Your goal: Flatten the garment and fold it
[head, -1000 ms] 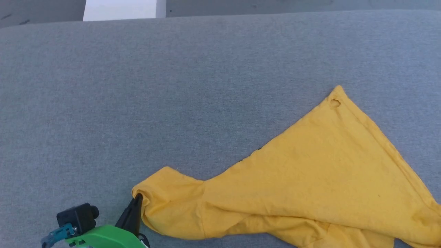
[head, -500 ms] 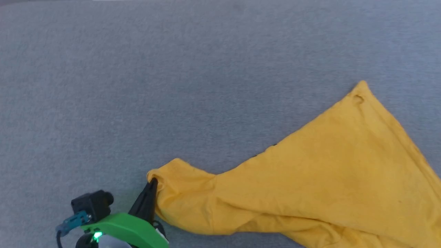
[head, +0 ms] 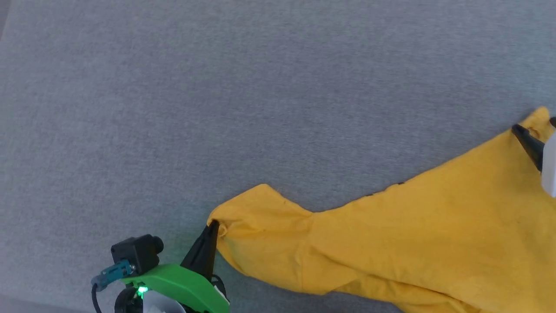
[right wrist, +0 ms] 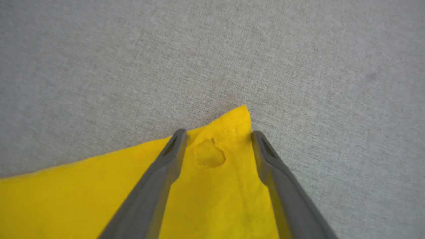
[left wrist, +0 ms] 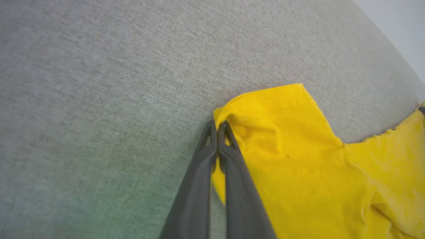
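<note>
Diagonally, the creased, plain-yellow garment (head: pixel 412 243) runs from near left to a pointed far-right corner. The left gripper (head: pixel 213 225) pinches its sleeve edge; the right gripper (right wrist: pixel 219 133) is spread astride the corner.

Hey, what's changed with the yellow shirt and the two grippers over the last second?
The right gripper has arrived at the far corner of the garment, fingers open on either side of it, not pinching. The head camera shifted too, so the cloth's slide across that view isn't its own. The left gripper stays shut on the sleeve end.
</note>
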{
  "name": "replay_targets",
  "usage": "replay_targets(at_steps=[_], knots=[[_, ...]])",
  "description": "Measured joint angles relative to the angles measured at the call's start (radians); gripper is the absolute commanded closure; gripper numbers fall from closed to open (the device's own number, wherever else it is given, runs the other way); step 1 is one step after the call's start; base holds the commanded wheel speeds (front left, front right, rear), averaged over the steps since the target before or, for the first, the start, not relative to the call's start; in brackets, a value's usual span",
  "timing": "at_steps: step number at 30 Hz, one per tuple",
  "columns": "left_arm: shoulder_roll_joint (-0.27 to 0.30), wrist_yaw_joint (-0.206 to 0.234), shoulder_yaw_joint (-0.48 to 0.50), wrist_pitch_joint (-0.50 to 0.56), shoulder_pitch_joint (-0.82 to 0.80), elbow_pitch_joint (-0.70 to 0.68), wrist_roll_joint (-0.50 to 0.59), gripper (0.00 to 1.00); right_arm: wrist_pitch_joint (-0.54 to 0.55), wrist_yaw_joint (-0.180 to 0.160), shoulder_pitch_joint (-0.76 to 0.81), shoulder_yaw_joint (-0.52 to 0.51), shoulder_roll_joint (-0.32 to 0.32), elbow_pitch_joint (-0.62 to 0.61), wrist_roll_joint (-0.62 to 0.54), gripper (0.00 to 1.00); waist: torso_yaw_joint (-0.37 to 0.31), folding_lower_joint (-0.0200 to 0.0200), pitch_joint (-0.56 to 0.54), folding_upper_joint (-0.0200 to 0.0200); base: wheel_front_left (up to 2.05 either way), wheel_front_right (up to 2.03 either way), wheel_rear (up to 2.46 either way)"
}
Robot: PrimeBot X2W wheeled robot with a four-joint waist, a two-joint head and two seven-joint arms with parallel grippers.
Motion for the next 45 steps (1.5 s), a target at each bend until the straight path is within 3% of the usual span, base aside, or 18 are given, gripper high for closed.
replay_targets(at_steps=[3,4,5,6,12,21,25,35,45], knots=[[0.000,-0.001,-0.001,-0.003,0.000,0.001,-0.002,1.00,0.015,0.000,0.001,0.004,-0.025,0.018,0.002,0.00,0.016,0.0000,0.014,0.0000,0.00,0.00,0.00],[0.000,-0.001,-0.001,-0.003,0.000,0.002,-0.003,1.00,0.026,0.000,0.002,0.007,-0.035,0.020,0.008,0.50,0.019,0.0000,0.018,0.0000,0.00,0.00,0.00],[0.000,-0.001,-0.001,-0.003,0.000,0.001,-0.003,1.00,0.038,0.000,0.002,0.008,-0.044,0.019,0.015,0.71,0.021,0.0000,0.020,0.0000,0.00,0.00,0.00],[0.000,-0.001,-0.001,-0.003,0.000,0.001,-0.005,1.00,0.053,0.000,0.005,0.008,-0.051,0.018,0.026,1.00,0.021,0.0000,0.022,0.0000,0.00,0.00,0.00],[0.001,0.005,0.013,-0.005,-0.008,-0.002,-0.005,1.00,0.062,0.000,0.018,-0.011,-0.037,0.004,0.029,1.00,0.000,0.0000,0.015,0.0000,0.00,0.00,0.00],[0.041,0.055,0.063,-0.015,-0.215,0.012,0.083,1.00,-0.156,0.000,-0.026,-0.048,0.088,0.000,-0.042,1.00,-0.035,0.0000,-0.047,0.0000,0.00,0.00,0.00],[0.081,0.057,0.074,0.016,-0.364,0.044,0.112,1.00,-0.231,0.000,-0.073,-0.049,0.123,0.006,-0.068,1.00,-0.052,0.0000,-0.096,0.0000,0.00,0.00,0.00],[0.191,0.014,0.096,0.096,-0.750,0.172,0.162,1.00,-0.331,0.000,-0.288,-0.002,0.130,0.051,-0.117,1.00,-0.094,0.0000,-0.249,0.0000,0.00,0.00,0.00],[0.248,-0.011,0.086,0.177,-1.113,0.341,0.213,1.00,-0.350,0.000,-0.546,0.092,0.146,0.173,-0.157,1.00,-0.145,0.0000,-0.364,0.0000,0.00,0.00,0.00]])
